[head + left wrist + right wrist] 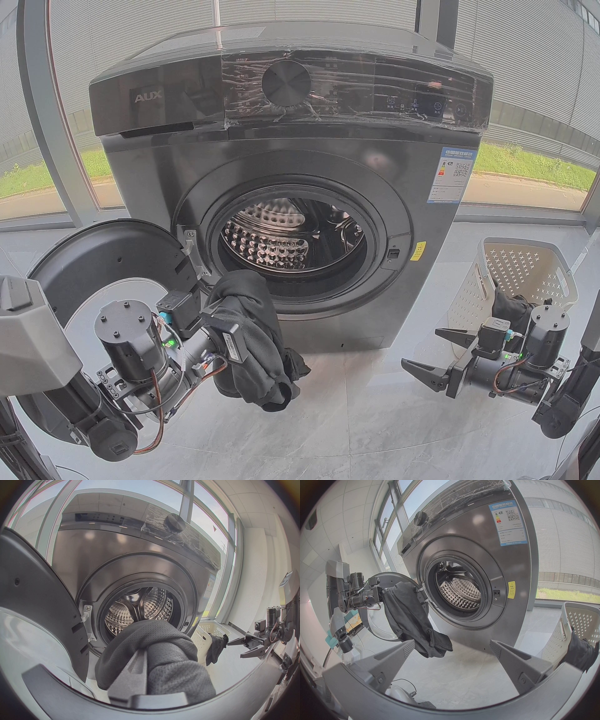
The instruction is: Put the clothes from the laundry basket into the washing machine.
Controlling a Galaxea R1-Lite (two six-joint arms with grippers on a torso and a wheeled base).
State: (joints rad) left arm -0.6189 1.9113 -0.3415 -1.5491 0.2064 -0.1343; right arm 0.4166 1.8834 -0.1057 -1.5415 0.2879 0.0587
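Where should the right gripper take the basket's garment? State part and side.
Pinch the fold of the dark garment draped over the near rim of the laundry basket, coming from the robot's side: it hangs outward there, probably clear of the walls, near the open right gripper.

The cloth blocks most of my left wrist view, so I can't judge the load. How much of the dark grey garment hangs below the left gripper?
Observer: Most of it. In the head view the dark grey garment droops from the left gripper, and its bunched end hangs lower than the door opening of the dark grey front-loading washing machine.
Operator: Does it drag on the ground?
Observer: The right wrist view shows its lowest end hanging clear of the pale tiled floor, as far as I can tell.
Operator: Is anything in the part of the drum I can't see?
Observer: The perforated steel drum looks bare there, with no clothing visible.
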